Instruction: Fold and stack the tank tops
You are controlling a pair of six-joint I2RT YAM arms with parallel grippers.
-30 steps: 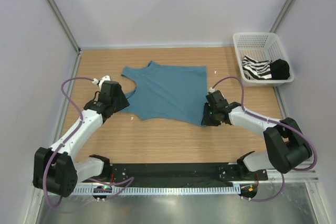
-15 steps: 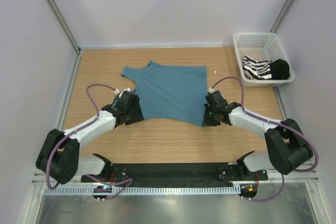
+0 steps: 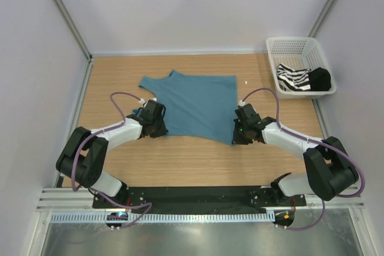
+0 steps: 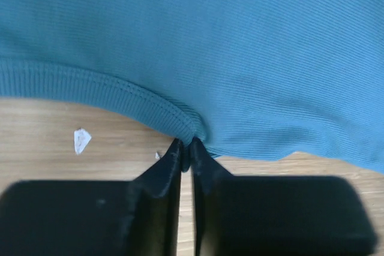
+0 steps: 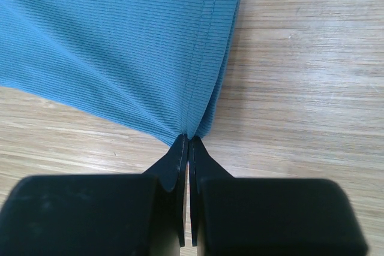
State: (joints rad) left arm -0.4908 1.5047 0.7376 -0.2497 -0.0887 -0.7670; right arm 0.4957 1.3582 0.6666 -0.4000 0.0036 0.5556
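Left jaws have moved in, pinching the teal top (image 3: 198, 103).

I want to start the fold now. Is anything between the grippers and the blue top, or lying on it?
Nothing visible. The left gripper and right gripper pinch the near edge of the blue top, and nothing lies on it. The basket with the striped top sits apart, far right.
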